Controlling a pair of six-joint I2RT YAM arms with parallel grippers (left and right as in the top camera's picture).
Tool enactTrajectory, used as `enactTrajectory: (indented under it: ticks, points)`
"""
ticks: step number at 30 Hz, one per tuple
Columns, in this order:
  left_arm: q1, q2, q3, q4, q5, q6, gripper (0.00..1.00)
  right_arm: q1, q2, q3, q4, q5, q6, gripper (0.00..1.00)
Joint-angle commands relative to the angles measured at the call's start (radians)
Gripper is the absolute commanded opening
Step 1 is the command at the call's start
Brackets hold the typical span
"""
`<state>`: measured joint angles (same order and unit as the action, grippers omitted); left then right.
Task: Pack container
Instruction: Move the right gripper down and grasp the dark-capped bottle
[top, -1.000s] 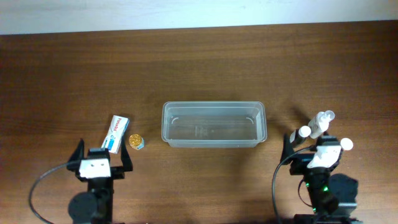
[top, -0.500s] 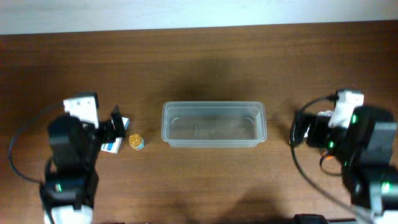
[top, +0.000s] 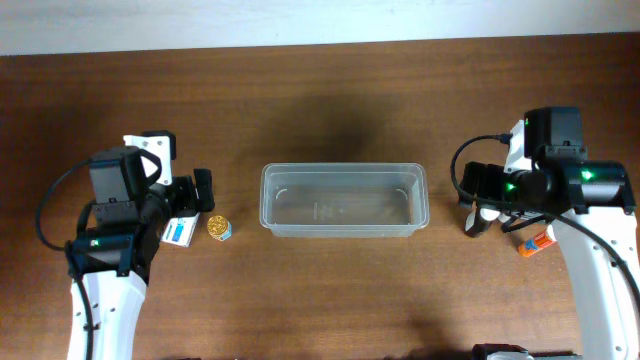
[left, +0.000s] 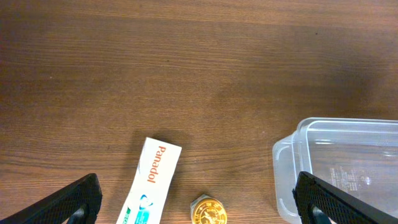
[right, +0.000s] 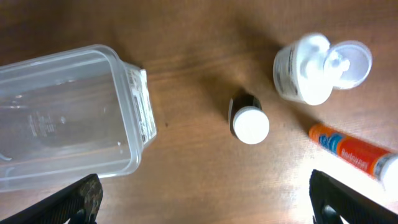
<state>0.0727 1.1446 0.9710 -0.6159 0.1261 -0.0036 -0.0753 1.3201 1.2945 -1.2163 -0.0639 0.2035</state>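
Note:
The clear plastic container (top: 345, 169) stands empty at the table's middle; its ends show in the left wrist view (left: 348, 134) and the right wrist view (right: 124, 112). My left gripper (top: 186, 203) hovers open and empty above a white Panadol box (left: 151, 180) and a small gold-lidded jar (left: 208, 213), left of the container. My right gripper (top: 488, 205) hovers open and empty to the container's right, near a small dark bottle with a white cap (right: 249, 122), a white flip-top bottle (right: 309, 76) and an orange tube (right: 348, 152).
In the overhead view the box (top: 178, 232) and the jar (top: 218, 228) lie close together, and the orange tube (top: 536, 243) peeks out below the right arm. The white bottle is mostly hidden under that arm there, the dark one only partly. Bare wooden table lies behind and in front of the container.
Both arms have swung forward from the table's front edge, the left over the box and jar, the right over the bottles. The objects have not moved.

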Motion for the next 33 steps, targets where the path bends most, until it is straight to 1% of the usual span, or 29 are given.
enactTrajectory:
  ticks: [1, 9, 16, 20, 27, 32, 33]
  points:
    - [0.004, -0.002, 0.021, 0.001, 0.028, -0.011, 0.99, -0.006, 0.032, 0.017, -0.016, 0.013, 0.039, 0.98]
    - [0.004, 0.001, 0.021, 0.0, 0.028, -0.011, 0.99, -0.008, 0.14, 0.016, -0.018, 0.017, 0.067, 0.98]
    - [0.004, 0.001, 0.021, -0.01, 0.028, -0.011, 0.99, -0.066, 0.212, -0.006, -0.003, 0.016, 0.076, 0.98]
    - [0.004, 0.002, 0.021, -0.01, 0.028, -0.011, 0.99, -0.097, 0.22, -0.057, 0.035, 0.016, 0.073, 0.98]
    - [0.004, 0.002, 0.021, -0.01, 0.027, -0.011, 0.99, -0.095, 0.225, -0.106, 0.083, 0.017, 0.056, 1.0]
    - [0.004, 0.002, 0.021, -0.01, 0.028, -0.011, 0.99, -0.095, 0.225, -0.165, 0.161, 0.016, 0.056, 0.97]
    - [0.004, 0.002, 0.021, -0.01, 0.027, -0.011, 0.99, -0.095, 0.225, -0.178, 0.176, 0.016, 0.056, 0.95]
